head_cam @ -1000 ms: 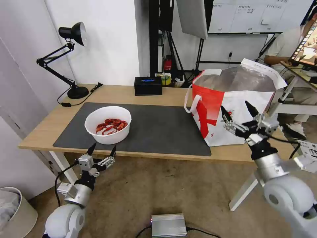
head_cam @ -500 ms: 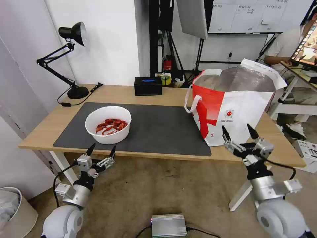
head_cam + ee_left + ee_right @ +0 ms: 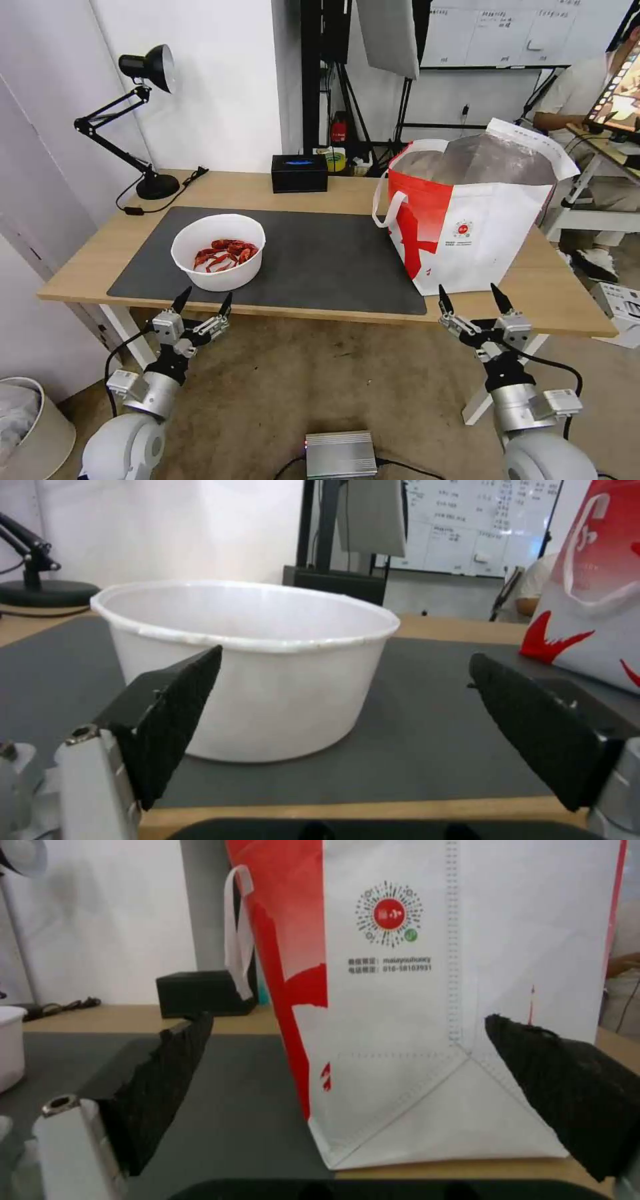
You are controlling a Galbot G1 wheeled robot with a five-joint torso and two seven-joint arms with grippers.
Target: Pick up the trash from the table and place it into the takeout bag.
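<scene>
Task nearly complete — only the white bowl of red shells (image 3: pixel 218 251) remains on the tabletop (image 3: pixel 253 190), left of the takeout bag (image 3: pixel 477 213); left gripper (image 3: pixel 202 304) and right gripper (image 3: pixel 470 298) — fingers spread wide, empty.

You're looking at an office or lab: a whiteboard (image 3: pixel 497 30) is hanging behind, tripods (image 3: pixel 353 113) and a desk lamp (image 3: pixel 137 120) are standing around.

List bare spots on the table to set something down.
Widest: dark grey mat between white bowl and takeout bag. Also the wood strip between desk lamp and black box. Crowded: the bag's end, bare only along the edges.
</scene>
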